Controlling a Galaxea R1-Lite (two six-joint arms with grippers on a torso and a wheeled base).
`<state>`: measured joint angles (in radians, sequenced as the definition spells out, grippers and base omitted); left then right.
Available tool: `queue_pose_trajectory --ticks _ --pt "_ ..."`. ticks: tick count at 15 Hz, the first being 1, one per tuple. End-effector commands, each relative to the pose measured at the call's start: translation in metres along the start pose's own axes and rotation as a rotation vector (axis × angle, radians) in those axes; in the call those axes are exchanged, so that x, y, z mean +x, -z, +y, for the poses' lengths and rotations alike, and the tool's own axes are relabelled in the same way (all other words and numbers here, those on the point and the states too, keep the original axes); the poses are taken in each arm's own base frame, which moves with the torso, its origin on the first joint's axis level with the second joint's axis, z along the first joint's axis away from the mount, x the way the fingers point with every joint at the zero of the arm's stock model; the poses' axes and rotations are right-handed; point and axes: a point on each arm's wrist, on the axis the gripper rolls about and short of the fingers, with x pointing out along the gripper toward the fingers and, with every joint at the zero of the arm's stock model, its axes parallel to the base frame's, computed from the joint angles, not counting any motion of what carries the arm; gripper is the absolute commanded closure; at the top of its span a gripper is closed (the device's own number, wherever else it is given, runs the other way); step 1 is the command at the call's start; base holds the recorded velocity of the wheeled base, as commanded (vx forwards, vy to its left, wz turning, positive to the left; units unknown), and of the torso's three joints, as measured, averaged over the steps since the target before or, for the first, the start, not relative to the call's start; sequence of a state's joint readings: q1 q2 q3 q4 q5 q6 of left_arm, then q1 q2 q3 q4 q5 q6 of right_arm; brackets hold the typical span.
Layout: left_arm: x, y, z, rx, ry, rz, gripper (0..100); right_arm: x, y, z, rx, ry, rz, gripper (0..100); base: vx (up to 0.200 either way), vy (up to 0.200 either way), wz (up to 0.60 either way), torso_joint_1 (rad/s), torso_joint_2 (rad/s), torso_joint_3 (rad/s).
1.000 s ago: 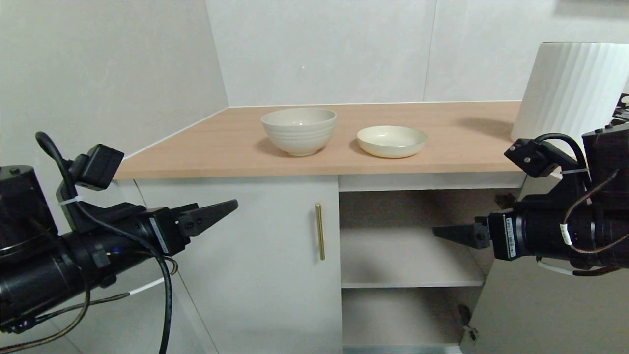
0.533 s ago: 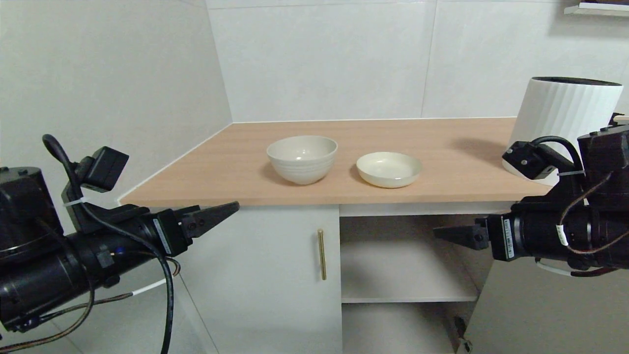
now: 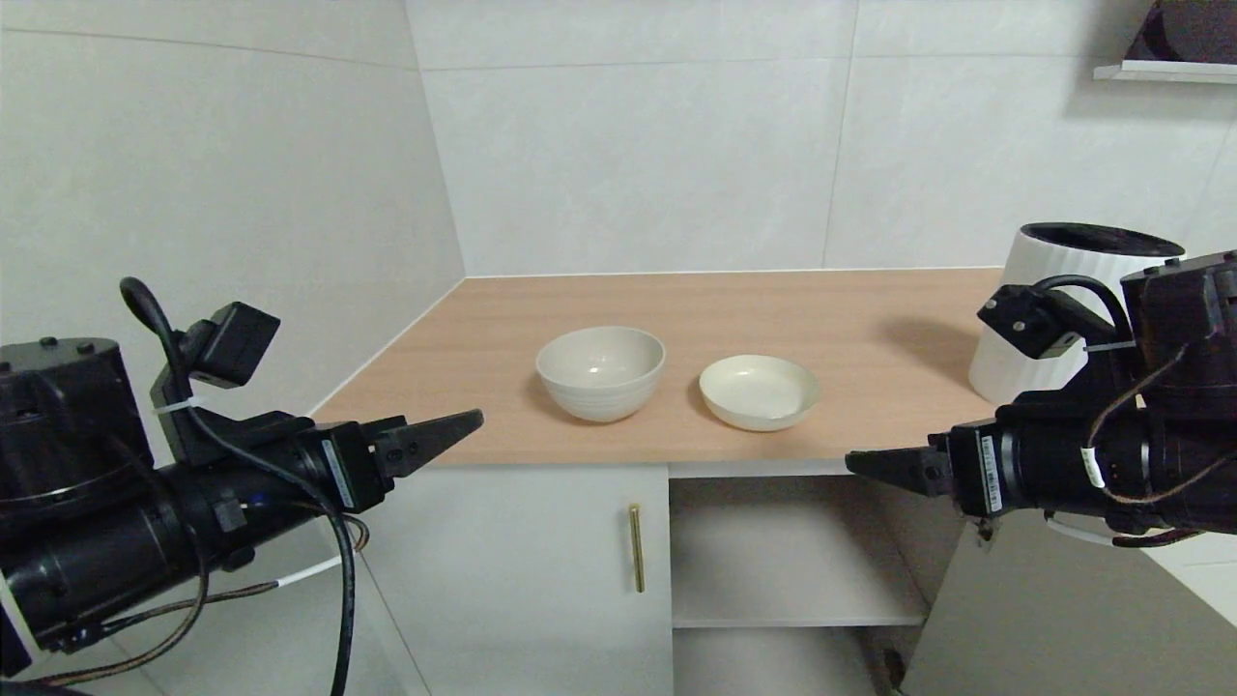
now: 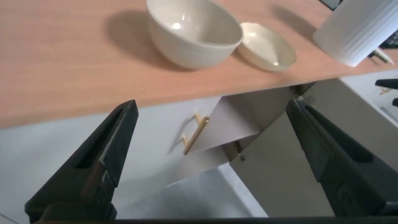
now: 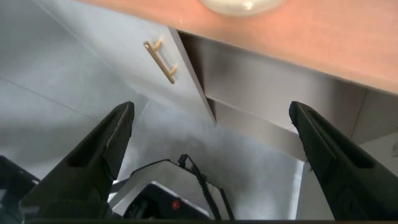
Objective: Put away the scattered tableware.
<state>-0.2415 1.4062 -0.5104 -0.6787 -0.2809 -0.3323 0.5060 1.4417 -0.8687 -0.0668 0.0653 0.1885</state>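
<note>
In the head view we saw the bowl (image 3: 600,372) standing upright just left of the frame's centre on the wooden countertop (image 3: 870,329), and the shallow dish (image 3: 760,391) just beside it to the right, the two not touching and both near the counter's front edge. A white ribbed container (image 3: 1053,280) stood on the counter at the right of the frame, well apart from the dish. Below the counter, the cabinet door (image 3: 522,580) with its brass handle (image 3: 636,547) was shut at lower centre, and to its right an open compartment showed a bare shelf (image 3: 792,570). The left gripper (image 3: 454,430) hung at centre left in front of the counter's edge, and the right gripper (image 3: 875,466) at centre right, level with the top of the open compartment; each was well apart from the tableware. In the left wrist view its two fingers (image 4: 99,162) were spread wide with nothing between them, and the bowl and dish sat side by side at the top of the frame, the brass handle at centre. In the right wrist view the fingers (image 5: 93,162) were likewise spread wide and empty, with the brass handle at upper left and the dish's edge at the top.
</note>
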Motion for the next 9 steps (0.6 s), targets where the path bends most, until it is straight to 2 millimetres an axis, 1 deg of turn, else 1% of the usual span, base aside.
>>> queue_pose_trajectory --ticks 1,4,6,8,9 --pt "0.005 0.003 0.002 -0.006 -0.005 0.018 0 0.002 0.000 0.000 0.001 0.001 0.004 0 0.000 0.000 0.00 0.203 -0.50 -0.286" --pt "0.013 0.009 0.004 -0.011 -0.007 0.054 0 0.005 -0.001 -0.001 0.001 0.007 -0.006 0 0.000 0.000 0.00 0.211 -0.49 -0.268" --pt "0.017 0.006 0.001 -0.006 0.005 0.051 0 0.012 -0.003 -0.001 -0.005 0.010 -0.032 0 0.000 0.000 0.00 0.083 -0.20 -0.114" --pt "0.028 -0.011 -0.002 -0.008 0.004 0.051 0 0.028 -0.008 -0.004 -0.041 0.067 -0.074 0 0.000 0.000 0.00 0.023 -0.04 -0.025" --pt "0.035 -0.028 -0.005 -0.020 -0.014 0.088 0 0.041 -0.020 -0.010 -0.033 0.093 -0.109 0 0.000 0.000 0.00 0.000 0.00 0.000"
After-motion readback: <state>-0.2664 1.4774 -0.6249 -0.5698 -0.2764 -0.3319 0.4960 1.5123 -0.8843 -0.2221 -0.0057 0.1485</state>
